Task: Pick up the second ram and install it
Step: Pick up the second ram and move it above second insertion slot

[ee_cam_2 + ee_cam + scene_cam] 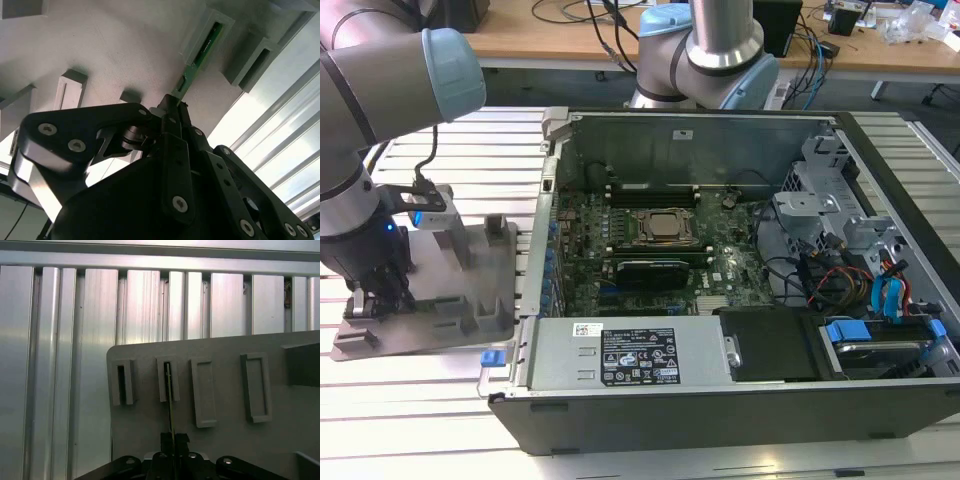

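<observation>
Second ram [198, 56] stands in the tray [125, 40]; my gripper [172, 103] has its jaws pinched shut on it: pickup step. Freeing it calls for a straight pull, I judge.

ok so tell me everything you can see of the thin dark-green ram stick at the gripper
The thin dark-green circuit-board stick looks like bare board with small parts on one face. It stands on edge. One end sits in a raised grey slotted block on the grey tray; the other is pinched by the shut black gripper.
</observation>
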`<state>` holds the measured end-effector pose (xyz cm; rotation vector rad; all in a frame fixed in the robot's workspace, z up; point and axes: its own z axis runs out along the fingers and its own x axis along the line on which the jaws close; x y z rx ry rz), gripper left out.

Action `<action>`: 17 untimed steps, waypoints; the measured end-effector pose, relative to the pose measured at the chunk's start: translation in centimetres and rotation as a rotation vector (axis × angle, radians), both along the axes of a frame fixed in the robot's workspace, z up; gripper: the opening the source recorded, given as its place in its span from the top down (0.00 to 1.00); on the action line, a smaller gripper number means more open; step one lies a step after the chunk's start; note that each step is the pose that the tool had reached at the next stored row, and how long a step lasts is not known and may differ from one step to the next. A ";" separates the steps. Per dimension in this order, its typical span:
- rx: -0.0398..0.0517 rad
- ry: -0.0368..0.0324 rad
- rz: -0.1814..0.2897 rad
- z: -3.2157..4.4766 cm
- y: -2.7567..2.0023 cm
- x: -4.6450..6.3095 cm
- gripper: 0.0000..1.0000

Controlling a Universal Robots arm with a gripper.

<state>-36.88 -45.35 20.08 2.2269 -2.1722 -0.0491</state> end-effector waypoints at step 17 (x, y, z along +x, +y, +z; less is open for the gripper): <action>-0.0120 0.0006 -0.120 -0.05 0.01 0.0 0.86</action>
